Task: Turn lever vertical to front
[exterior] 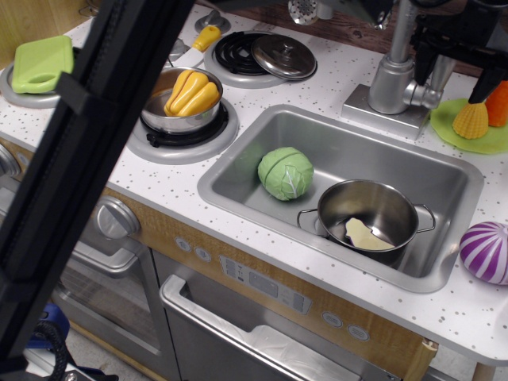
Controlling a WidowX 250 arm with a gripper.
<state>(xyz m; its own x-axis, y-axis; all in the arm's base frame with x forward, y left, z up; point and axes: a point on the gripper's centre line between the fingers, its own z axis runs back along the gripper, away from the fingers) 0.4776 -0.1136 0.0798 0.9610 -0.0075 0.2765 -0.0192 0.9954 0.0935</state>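
The lever (423, 94) is a short rounded silver stub projecting sideways from the thick faucet column (392, 83), which stands on a square base at the back rim of the sink (238, 171). The black tool (452, 67) hangs over the lever from the upper right corner, its two dark fingers spread wide, one (425, 62) reaching down just above the stub and the other (483, 86) down over the green plate (456, 131); whether the near finger touches the lever cannot be told. A broad black arm segment crosses the left of the view diagonally, blurred and close to the camera. In the sink basin lie a green cabbage (285, 173) and, beside it, a steel pot (369, 214) holding a pale yellow slice. On the stove burner to the left sits another steel pot (184, 107) with yellow-orange pieces in it. A lid (283, 55) rests on the back burner. The green plate carries a corn cob (471, 121), and a purple striped vegetable (486, 252) sits on the speckled white surface (167, 186) at the right edge.
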